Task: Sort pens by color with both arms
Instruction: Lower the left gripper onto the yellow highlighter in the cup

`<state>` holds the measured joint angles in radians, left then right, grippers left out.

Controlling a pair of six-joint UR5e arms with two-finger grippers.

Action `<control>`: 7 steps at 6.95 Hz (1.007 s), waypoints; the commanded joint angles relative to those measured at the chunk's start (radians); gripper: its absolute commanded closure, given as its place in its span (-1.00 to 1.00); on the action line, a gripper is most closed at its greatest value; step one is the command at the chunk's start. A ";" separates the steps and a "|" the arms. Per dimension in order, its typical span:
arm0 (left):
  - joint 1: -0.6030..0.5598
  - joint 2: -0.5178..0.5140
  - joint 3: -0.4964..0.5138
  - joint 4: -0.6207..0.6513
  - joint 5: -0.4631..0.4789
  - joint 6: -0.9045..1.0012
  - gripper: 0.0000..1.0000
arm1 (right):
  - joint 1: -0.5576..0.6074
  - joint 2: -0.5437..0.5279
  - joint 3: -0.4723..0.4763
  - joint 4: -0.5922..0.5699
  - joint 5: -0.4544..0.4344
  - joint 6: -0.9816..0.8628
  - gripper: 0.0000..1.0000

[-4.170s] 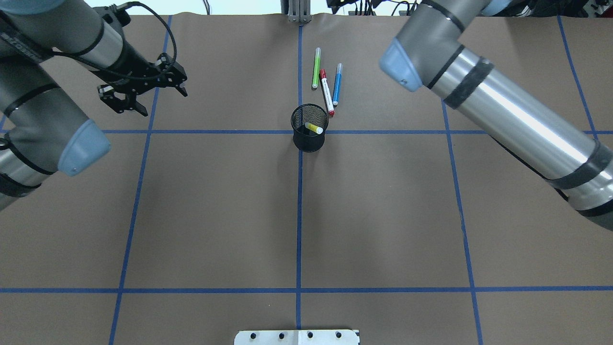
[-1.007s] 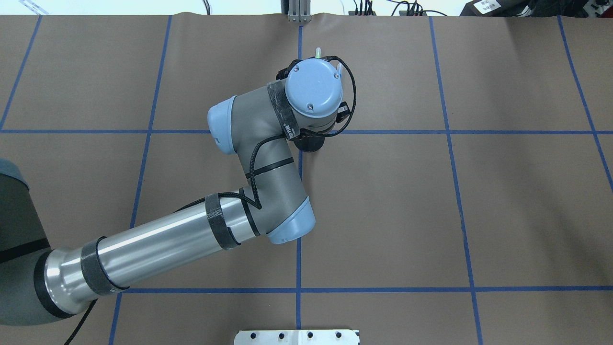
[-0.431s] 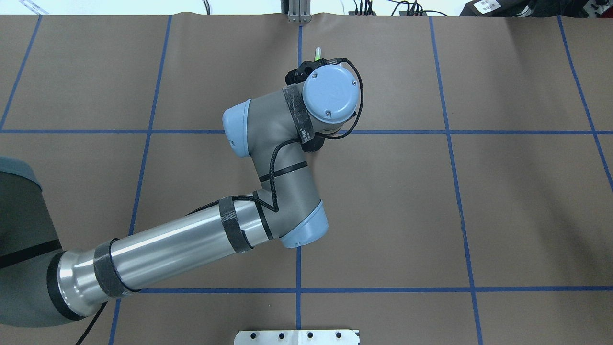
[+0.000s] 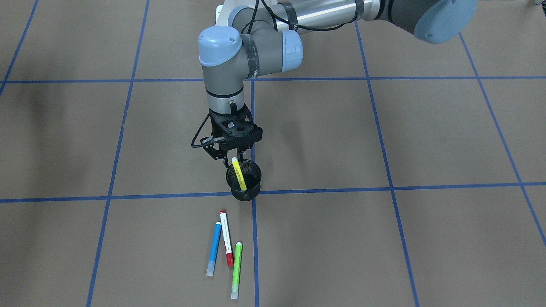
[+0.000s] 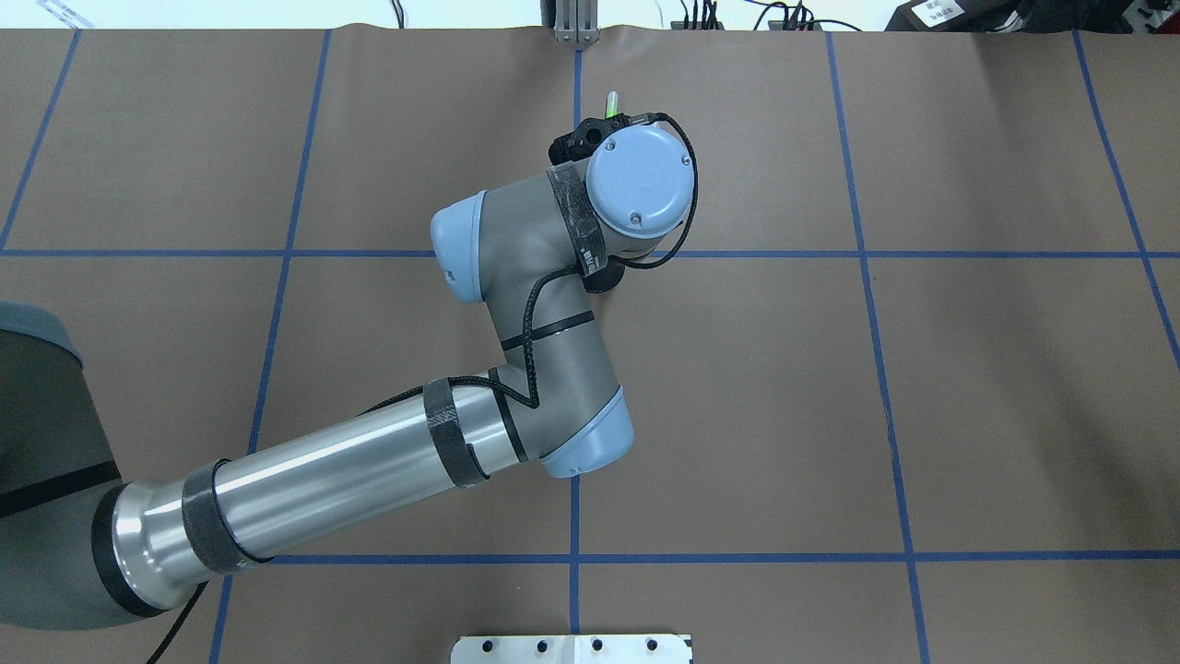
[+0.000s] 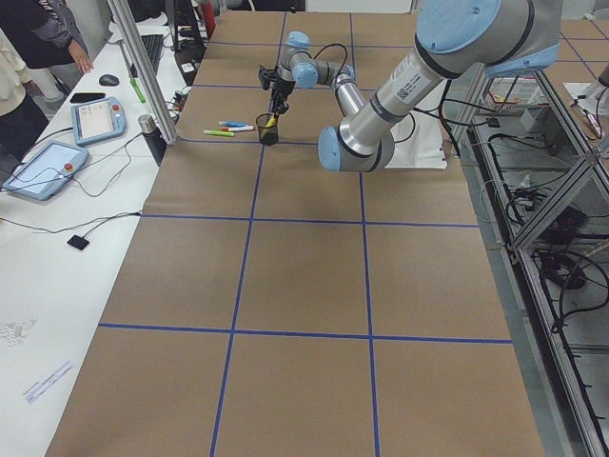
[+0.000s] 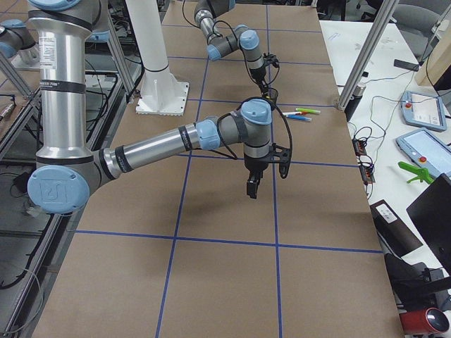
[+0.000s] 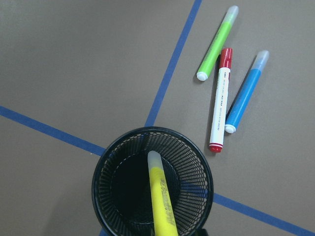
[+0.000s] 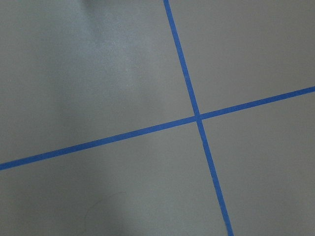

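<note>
Three pens lie side by side on the table (image 4: 384, 136), just beyond the mesh cup (image 4: 244, 195) from the robot: a blue pen (image 4: 214, 248), a white pen (image 4: 226, 238) with red ends and a green pen (image 4: 236, 270). One yellow pen (image 4: 239, 175) leans inside the cup, cap down. Directly over the cup hangs the left tool (image 4: 233, 156), fingers partly closed. Well away from the cup, the right tool (image 7: 251, 193) hovers above crossing blue tape (image 9: 197, 118); it is wide open.

Brown table (image 5: 1014, 415), blue tape grid (image 5: 922, 254), white side bench (image 6: 57, 314)
</note>
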<state>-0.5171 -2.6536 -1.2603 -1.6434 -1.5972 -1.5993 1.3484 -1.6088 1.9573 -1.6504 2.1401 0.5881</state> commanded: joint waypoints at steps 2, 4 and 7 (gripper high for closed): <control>0.000 0.001 -0.002 0.024 0.005 0.016 0.38 | -0.049 0.004 -0.003 0.003 -0.034 0.007 -1.00; 0.000 0.000 -0.005 0.031 0.005 0.016 0.69 | -0.058 0.007 -0.009 0.001 -0.049 0.012 -1.00; 0.000 -0.006 -0.011 0.046 0.005 0.016 1.00 | -0.058 0.013 -0.026 0.003 -0.063 0.003 -1.00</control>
<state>-0.5169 -2.6564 -1.2693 -1.6036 -1.5923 -1.5831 1.2905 -1.5974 1.9382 -1.6477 2.0802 0.5953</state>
